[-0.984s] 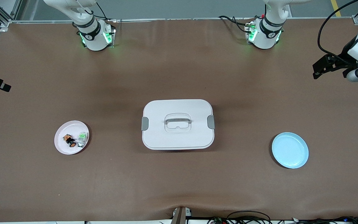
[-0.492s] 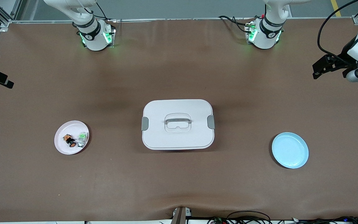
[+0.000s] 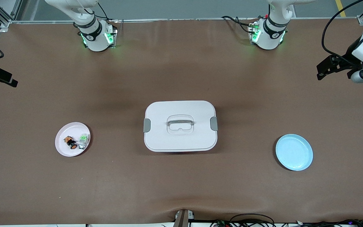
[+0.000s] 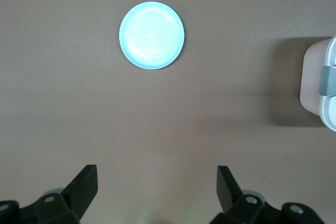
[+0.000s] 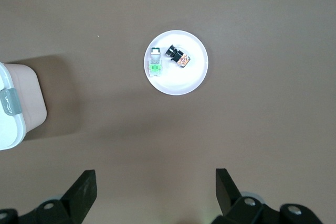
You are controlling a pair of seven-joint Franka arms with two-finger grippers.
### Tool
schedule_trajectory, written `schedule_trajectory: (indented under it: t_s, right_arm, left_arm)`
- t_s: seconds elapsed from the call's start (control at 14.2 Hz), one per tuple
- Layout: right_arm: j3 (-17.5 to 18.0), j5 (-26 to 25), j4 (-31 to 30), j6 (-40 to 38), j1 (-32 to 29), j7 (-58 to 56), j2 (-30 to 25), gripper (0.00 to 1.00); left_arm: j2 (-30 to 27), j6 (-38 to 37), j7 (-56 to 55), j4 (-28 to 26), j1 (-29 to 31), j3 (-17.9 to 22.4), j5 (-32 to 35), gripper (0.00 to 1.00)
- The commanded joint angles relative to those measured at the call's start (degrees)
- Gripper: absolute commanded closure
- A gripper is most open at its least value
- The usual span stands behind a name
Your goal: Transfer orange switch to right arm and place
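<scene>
Front view: the switch [image 3: 70, 142] is seen touching the green part [image 3: 83, 139]; that part is well clear of either spread pincer [image 5: 155, 192], [image 4: 157, 192].

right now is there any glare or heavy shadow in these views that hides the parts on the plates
Front view: even light, soft shadows beside the white lidded box; the orange switch on the pink plate reads clearly. Left wrist view: a bright sheen washes out the blue plate. Right wrist view: the box casts a dark shadow that stops short of the plate.
</scene>
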Motion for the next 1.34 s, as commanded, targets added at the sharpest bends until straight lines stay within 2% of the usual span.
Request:
schedule_trajectory:
  t_s: [0.0,0.21,1.27]
  right_arm:
    - [1.53,-2.86,-1.42,-0.05,-1.06,-1.62,-1.69,0.00]
    - [1.18,-3.49,-1.42,0.04,-1.14,-4.35,-1.69,0.00]
    - [1.88,-3.93,-1.07,2.67,-0.53,-4.27,-2.21,0.00]
  left_arm:
    - [-1.66,-0.47,0.79,-1.12,-0.11,0.11,-1.05,0.00]
    - [-1.84,-0.47,0.18,-1.20,-0.11,0.11,-1.83,0.00]
    - [-1.13,-0.56,0.97,1.08,0.15,0.20,-2.45,0.00]
